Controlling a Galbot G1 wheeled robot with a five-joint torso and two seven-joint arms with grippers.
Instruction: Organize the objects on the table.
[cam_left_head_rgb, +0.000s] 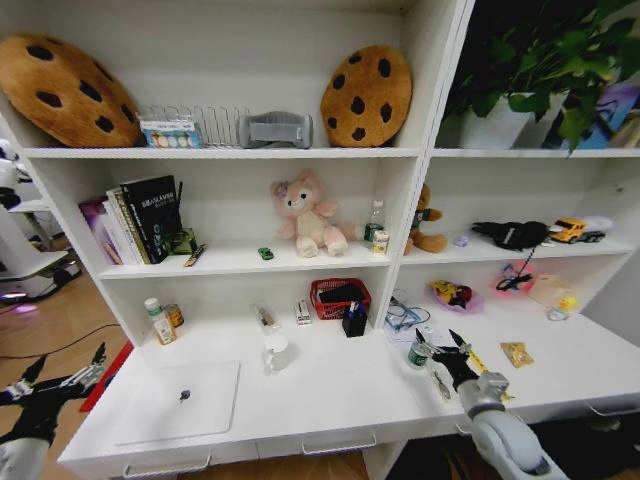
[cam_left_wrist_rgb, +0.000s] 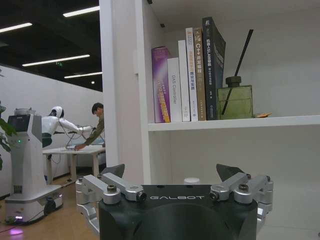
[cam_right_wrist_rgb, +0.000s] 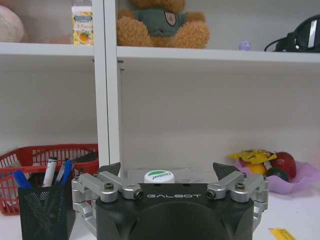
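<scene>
Right now the right gripper (cam_left_head_rgb: 447, 349) hovers low over the long white desk surface (cam_left_head_rgb: 330, 385) at about four o'clock in the head view, its dark fingers spread apart and aimed at a small white-capped green bottle (cam_left_head_rgb: 418, 354) just ahead of them. From the right wrist view the bottle's cap (cam_right_wrist_rgb: 159, 176) sits centred between the open jaws, which looks like a line-up for a grasp. Beside it stands a black mesh pen cup (cam_right_wrist_rgb: 42, 210) holding blue pens. The left gripper (cam_left_head_rgb: 55, 382) waits off the desk's edge at eight o'clock, fingers also apart, empty.

Flat at seven o'clock lies the closed silver laptop (cam_left_head_rgb: 180, 402), its long axis running roughly left to right along the desk front, a small dark logo marked on its lid. A tiny green toy car (cam_left_head_rgb: 265, 253) sits on the middle shelf near nine o'clock; its heading I cannot tell
</scene>
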